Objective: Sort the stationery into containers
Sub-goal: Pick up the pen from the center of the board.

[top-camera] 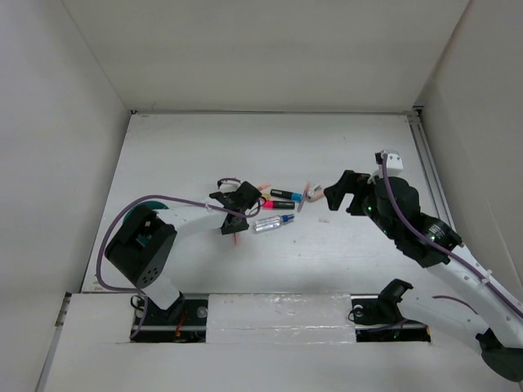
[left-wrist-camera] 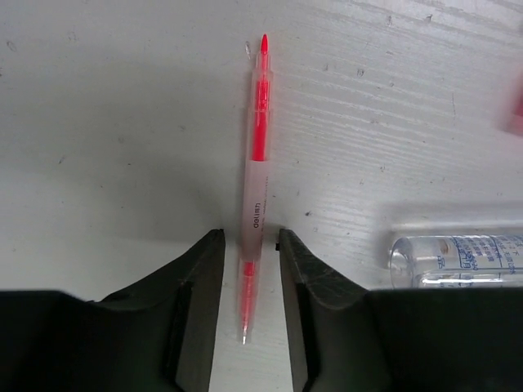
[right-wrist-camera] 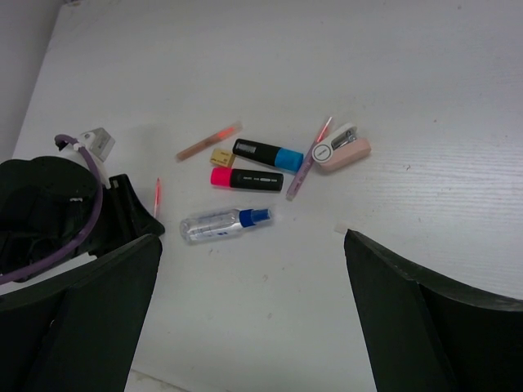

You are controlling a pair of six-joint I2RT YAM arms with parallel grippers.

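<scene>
- Left hand (left-wrist-camera: 249,237) stood narrowly apart, astride the thin orange-red plastic pen (left-wrist-camera: 257,139) lying flat on the white worktop (left-wrist-camera: 98,122); I judged it lined up for a pinch.
- Right hand (right-wrist-camera: 252,241) hung wide apart, holding nothing.

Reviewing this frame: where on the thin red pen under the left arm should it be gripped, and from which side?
Grip the red pen on its frosted barrel, from straight above, the jaws of the left gripper across its width. It lies flat, long and thin, with bare table along both sides.
</scene>
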